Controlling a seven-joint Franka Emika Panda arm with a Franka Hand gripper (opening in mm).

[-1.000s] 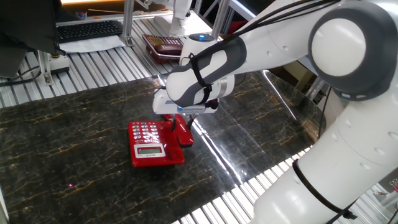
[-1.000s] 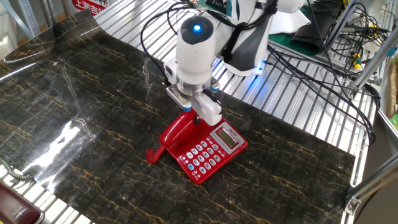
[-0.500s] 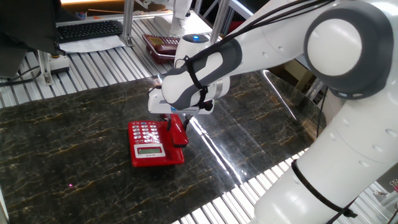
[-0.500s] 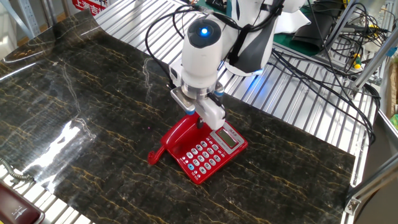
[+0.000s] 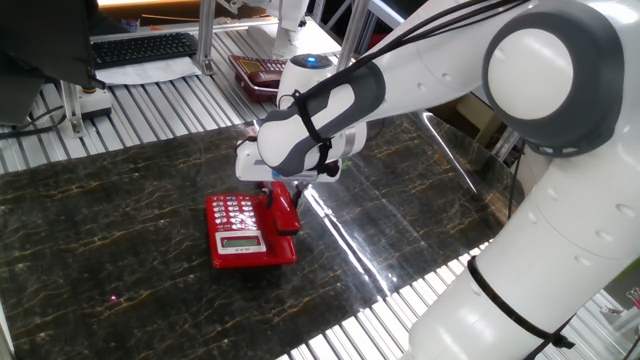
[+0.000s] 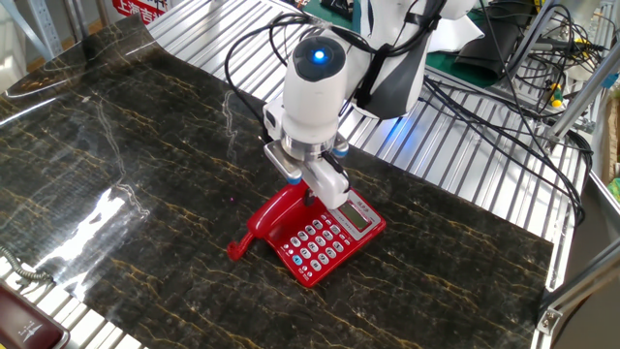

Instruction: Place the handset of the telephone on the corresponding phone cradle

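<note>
The bright red telephone [image 5: 238,236] sits on the dark marble table top, keypad and small LCD facing up; it also shows in the other fixed view [image 6: 334,237]. My gripper [image 5: 281,190] is shut on the red handset [image 5: 287,212] from above, at its far part. The handset [image 6: 269,221] lies lengthwise along the button-free side of the phone, over the phone cradle, which it hides. I cannot tell whether the handset rests in the channel or hangs just above it. The gripper [image 6: 312,190] hides the handset's far end.
A darker maroon phone [image 5: 262,72] lies on the slatted metal surface behind the table; another maroon object [image 6: 24,328] is at the near left corner. A keyboard [image 5: 140,47] is at the back left. Cables [image 6: 504,116] hang at the right.
My gripper has carried the handset a little sideways toward the phone's keypad, so the handset now lines up along the phone's edge. The phone base has not moved.
</note>
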